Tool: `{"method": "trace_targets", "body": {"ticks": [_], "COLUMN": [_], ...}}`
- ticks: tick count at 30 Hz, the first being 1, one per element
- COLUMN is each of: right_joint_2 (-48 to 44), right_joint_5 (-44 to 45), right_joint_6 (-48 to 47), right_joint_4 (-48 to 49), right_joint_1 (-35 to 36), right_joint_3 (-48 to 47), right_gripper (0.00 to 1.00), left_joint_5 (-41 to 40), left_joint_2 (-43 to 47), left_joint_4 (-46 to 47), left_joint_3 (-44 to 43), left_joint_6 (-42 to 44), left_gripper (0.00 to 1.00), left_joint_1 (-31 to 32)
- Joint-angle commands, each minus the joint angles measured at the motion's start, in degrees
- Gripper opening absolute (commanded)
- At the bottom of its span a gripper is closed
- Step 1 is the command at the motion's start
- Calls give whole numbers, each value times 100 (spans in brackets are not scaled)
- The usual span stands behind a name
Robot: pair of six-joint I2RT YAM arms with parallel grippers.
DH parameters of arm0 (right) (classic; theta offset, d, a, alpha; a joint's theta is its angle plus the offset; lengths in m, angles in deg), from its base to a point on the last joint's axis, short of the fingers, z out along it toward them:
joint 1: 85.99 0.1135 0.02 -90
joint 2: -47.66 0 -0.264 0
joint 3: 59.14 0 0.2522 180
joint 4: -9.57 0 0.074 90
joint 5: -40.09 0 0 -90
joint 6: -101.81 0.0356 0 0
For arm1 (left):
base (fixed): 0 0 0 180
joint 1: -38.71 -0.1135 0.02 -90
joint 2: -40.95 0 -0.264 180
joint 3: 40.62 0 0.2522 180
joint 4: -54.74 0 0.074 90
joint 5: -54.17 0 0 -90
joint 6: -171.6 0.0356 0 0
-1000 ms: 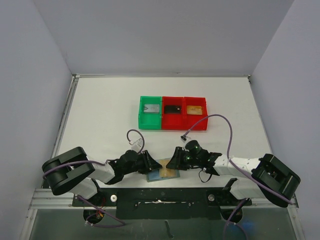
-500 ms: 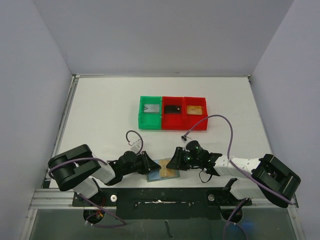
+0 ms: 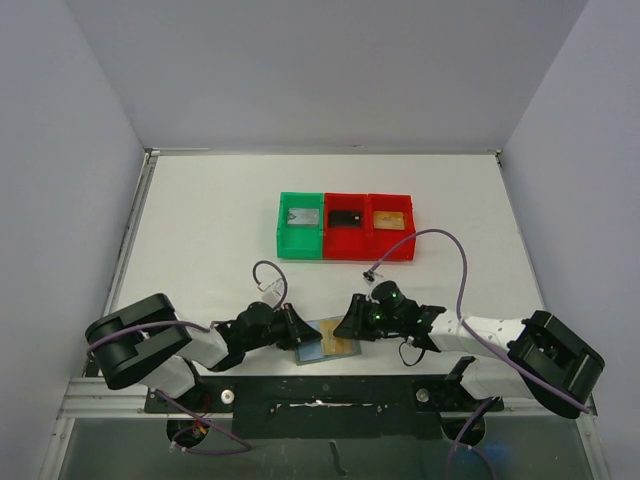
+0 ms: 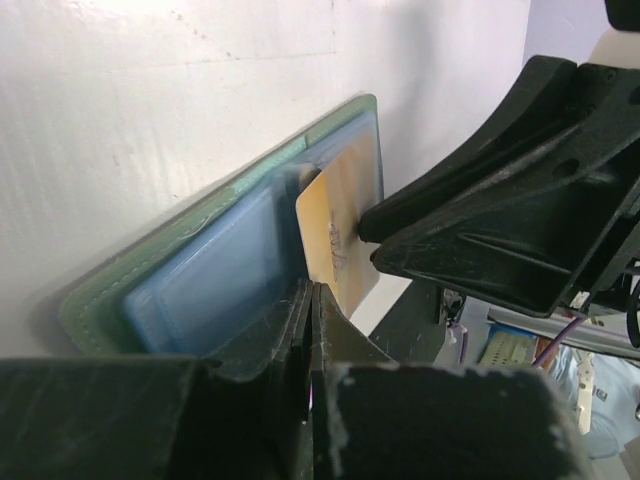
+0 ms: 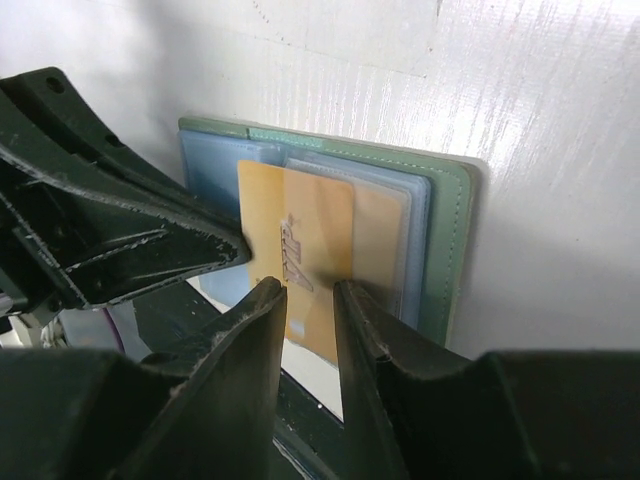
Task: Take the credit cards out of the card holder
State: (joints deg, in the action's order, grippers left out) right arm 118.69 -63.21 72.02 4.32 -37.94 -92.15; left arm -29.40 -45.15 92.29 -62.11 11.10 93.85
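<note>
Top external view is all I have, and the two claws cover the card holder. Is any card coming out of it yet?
Observer: Yes. The right wrist view shows a gold-tan card sticking partway out of the card holder, past its edge.
Operator: Is the right claw gripping it?
Observer: Seemingly not. The right claw has a narrow gap between its fingers, and the left wrist view shows one fingertip meeting the card's face.
Operator: And the left claw?
Observer: The left claw is shut, its tip at the holder's blue pocket beside the card.
</note>
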Motion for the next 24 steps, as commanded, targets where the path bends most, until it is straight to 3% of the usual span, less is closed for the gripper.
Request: {"method": "trace_targets", "body": {"ticks": [1,6,14,19,24], "right_joint_2": [-58,31,217,349,426], "right_joint_5": [371,239,296,171,117], "right_joint_6": [-327,-464,-400,-264,-144], "right_joint_4": [-769,-825,-901,-635,-432], "right_joint_1": [-40,-50,-45,-7,7], "right_joint_3": [-157,-351,-372,-216,-62], "right_gripper": [29,29,31,29,28], "left_joint_5": [157,88,141,140,84], "left_joint_2": [593,941,822,622,353], "left_joint_4": [-749,-1379,-1075,-507,-293], "left_joint_3": [-264,-352,-320,-194,-134], "left_joint_6": [303,518,441,128,-111], "left_gripper": [0,0,0,24,35], "left_joint_1": [90,58,59,59,101]}}
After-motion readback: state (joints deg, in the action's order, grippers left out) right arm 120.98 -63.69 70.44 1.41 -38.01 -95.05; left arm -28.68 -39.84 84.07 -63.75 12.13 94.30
